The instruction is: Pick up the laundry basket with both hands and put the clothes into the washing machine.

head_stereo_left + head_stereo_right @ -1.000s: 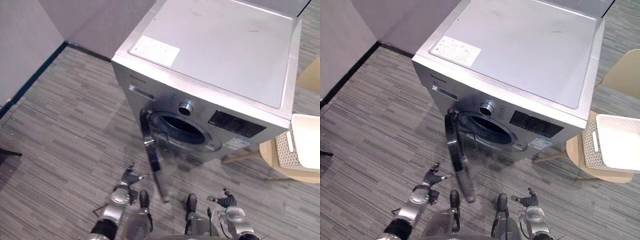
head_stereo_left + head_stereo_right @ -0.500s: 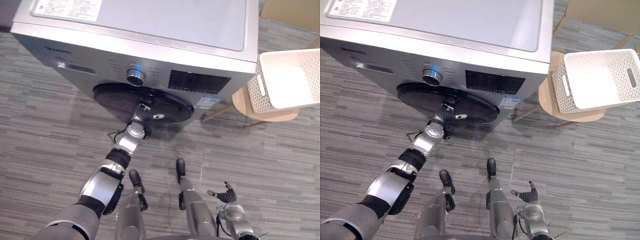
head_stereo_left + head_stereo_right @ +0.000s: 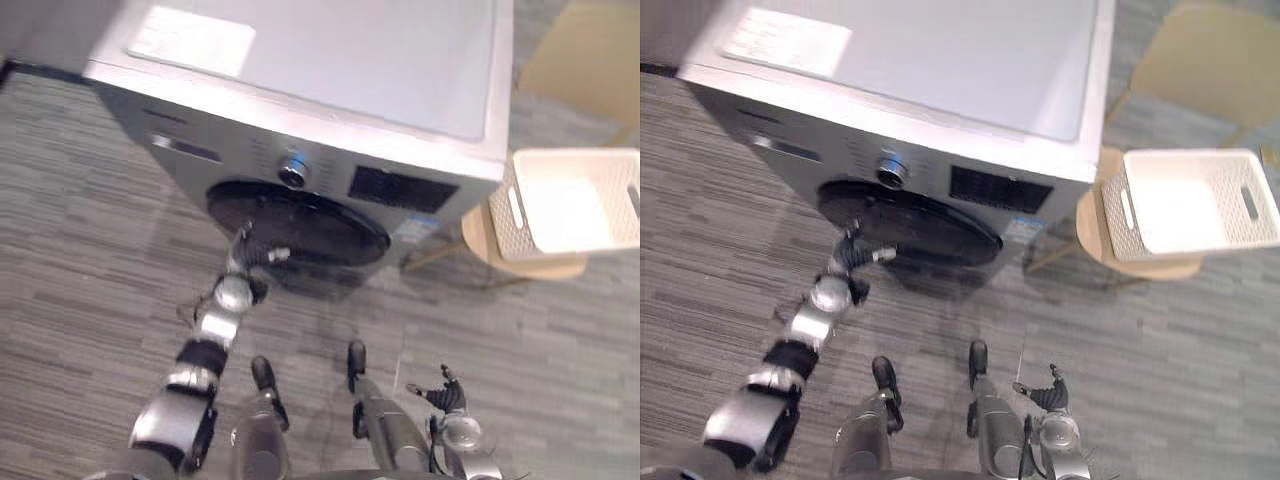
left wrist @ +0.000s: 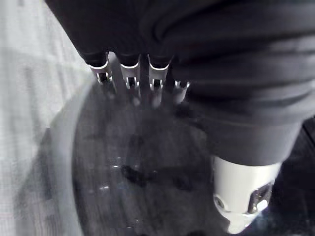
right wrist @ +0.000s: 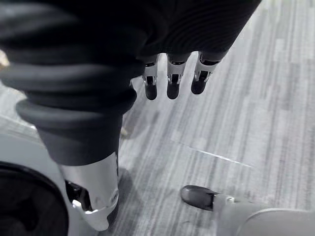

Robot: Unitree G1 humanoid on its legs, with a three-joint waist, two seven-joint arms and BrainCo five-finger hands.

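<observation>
The silver washing machine [image 3: 350, 60] stands ahead with its dark round door [image 3: 310, 225] shut. My left hand [image 3: 250, 262] draws back from the door's left edge. In the left wrist view its straight fingers [image 4: 129, 73] are in front of the dark glass [image 4: 138, 162], holding nothing. The white perforated laundry basket [image 3: 570, 200] sits on a round wooden stool [image 3: 520, 262] to the right of the machine, and its inside looks bare. My right hand [image 3: 443, 392] hangs low by my side, over the floor, with its fingers [image 5: 170, 81] relaxed and open.
A light wooden chair back [image 3: 590, 60] stands behind the basket. Grey striped carpet [image 3: 90, 230] spreads left of and in front of the machine. A control knob [image 3: 292, 170] and a dark display panel [image 3: 400, 188] sit above the door.
One second ago the door stood open. My left hand swung it shut and is now pulling back from it. The camera has shifted. The right hand has stayed low.
</observation>
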